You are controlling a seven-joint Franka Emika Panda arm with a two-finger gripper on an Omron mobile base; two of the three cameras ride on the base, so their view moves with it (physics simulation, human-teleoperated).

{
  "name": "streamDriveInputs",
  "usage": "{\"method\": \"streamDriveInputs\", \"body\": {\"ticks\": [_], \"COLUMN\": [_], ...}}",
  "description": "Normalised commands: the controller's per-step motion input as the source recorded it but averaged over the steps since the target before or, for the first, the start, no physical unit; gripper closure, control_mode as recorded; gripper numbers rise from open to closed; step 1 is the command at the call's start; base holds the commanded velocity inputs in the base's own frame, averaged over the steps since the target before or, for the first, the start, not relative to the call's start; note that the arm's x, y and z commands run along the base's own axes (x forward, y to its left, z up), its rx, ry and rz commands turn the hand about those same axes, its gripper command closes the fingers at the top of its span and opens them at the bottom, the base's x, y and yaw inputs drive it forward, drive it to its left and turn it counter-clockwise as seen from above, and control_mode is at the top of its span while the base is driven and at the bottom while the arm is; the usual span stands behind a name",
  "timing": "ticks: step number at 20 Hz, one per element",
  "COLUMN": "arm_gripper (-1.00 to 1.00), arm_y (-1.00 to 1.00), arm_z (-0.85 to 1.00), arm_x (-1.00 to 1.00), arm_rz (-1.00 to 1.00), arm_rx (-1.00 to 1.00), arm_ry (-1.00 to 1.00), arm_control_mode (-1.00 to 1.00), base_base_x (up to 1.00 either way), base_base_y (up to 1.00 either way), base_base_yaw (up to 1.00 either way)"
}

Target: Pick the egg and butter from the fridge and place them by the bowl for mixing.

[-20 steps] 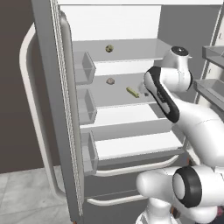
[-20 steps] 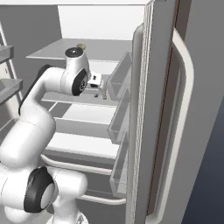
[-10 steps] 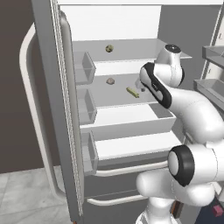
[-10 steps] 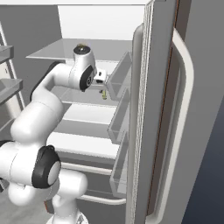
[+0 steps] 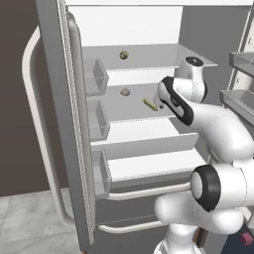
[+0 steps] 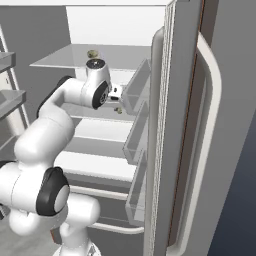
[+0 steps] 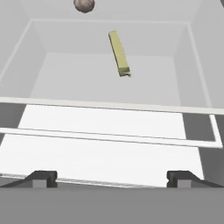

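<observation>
Claw [image 7: 111,177] spread wide, well short of butter [image 7: 119,53].

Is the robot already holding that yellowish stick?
No, the butter lies on the shelf ahead of the open gripper, whose fingertips stand apart.

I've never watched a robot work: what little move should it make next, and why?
Probably reach further forward over the butter: the gripper is open and short of it, with the stick lying free on the fridge shelf ahead.
</observation>
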Motion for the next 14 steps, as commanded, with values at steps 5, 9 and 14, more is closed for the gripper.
{"method": "streamDriveInputs", "body": {"ticks": [5, 9, 14], "arm_gripper": [-1.0, -1.0, -1.0], "arm_y": [0.0, 0.0, 0.0], "arm_z": [-0.23, 0.0, 0.0], "arm_x": [0.02, 0.19, 0.4], "arm_rz": [0.01, 0.0, 0.0], "arm_rx": [0.0, 0.0, 0.0], "arm_ry": [-0.06, -0.06, 0.0], "arm_control_mode": [-1.0, -1.0, -1.0], "base_base_x": [0.0, 0.0, 0.0], "base_base_y": [0.0, 0.0, 0.0], "base_base_yaw": [0.0, 0.0, 0.0]}}
